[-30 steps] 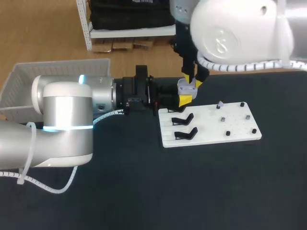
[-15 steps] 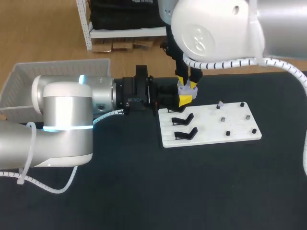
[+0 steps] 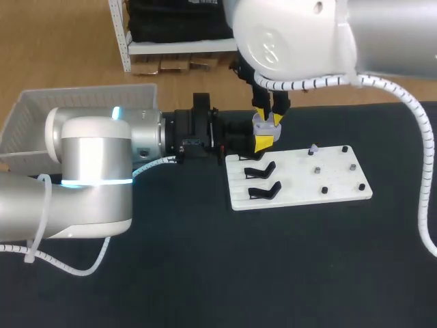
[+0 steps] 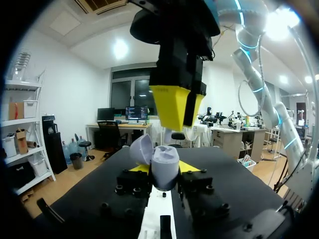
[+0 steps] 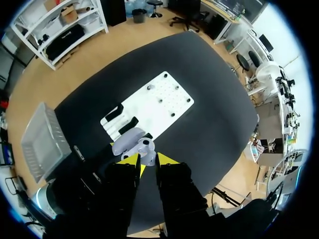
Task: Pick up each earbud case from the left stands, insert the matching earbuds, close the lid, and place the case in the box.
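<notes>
A lavender earbud case [image 3: 265, 126] with its lid open is held at the white board's far left corner, my left gripper [image 3: 263, 142] shut on it from both sides. In the left wrist view the case [image 4: 163, 162] stands up between the yellow tips of that gripper [image 4: 162, 170]. My right gripper [image 3: 270, 116] hangs straight above it, its fingers [image 4: 174, 104] nearly together. From the right wrist, a small lavender earbud [image 5: 145, 148] shows between that gripper's [image 5: 148, 159] tips, just over the case [image 5: 127, 139]. Another lavender earbud [image 3: 313, 148] sits on a board peg.
The white board [image 3: 300, 184] carries three empty black stands [image 3: 263, 179] on its left and several dark pegs on its right. A white basket [image 3: 61, 113] stands at the table's far left. My left arm lies across the table's left half.
My right arm has swung left, bringing its gripper a little left and closer over the open case. The left arm and the case have not moved.
</notes>
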Robot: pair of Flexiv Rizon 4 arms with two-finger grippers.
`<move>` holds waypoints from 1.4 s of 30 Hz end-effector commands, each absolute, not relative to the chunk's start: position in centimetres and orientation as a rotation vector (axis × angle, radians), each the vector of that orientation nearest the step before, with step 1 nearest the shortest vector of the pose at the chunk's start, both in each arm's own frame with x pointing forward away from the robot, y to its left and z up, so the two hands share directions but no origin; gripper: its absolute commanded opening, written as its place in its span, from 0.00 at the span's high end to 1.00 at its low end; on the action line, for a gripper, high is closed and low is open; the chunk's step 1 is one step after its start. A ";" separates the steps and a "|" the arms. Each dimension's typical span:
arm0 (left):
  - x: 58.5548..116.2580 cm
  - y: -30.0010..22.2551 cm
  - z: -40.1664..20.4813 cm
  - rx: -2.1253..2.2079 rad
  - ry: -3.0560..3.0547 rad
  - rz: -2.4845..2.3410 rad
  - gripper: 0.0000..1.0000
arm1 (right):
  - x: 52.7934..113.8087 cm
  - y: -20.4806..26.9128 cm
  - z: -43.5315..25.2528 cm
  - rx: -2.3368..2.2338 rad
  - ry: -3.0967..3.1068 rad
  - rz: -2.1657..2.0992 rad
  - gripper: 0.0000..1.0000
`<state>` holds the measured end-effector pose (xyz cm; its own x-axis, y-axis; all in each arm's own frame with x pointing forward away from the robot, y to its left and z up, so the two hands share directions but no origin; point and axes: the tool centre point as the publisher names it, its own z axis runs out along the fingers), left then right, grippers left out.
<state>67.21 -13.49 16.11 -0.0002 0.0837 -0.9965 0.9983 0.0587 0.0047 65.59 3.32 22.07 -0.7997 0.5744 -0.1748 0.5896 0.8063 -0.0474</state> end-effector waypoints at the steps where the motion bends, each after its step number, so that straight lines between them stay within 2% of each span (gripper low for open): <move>1: 67.1 -13.5 15.9 1.217 1.288 -1.117 1.00 | 65.9 3.4 21.9 0.928 2.846 -0.164 1.00; 38: 67.1 -13.5 15.9 1.217 1.288 -1.117 1.00 | 66.0 3.3 20.5 0.948 2.856 -0.198 1.00; 39: 67.1 -13.5 15.9 1.217 1.288 -1.117 1.00 | 65.9 3.3 20.5 0.946 2.857 -0.198 0.82; 40: 67.1 -13.5 15.9 1.217 1.288 -1.117 1.00 | 65.8 3.3 20.5 0.942 2.860 -0.196 0.73; 42: 67.1 -13.5 15.9 1.217 1.288 -1.117 1.00 | 65.6 3.4 20.7 0.941 2.858 -0.196 0.69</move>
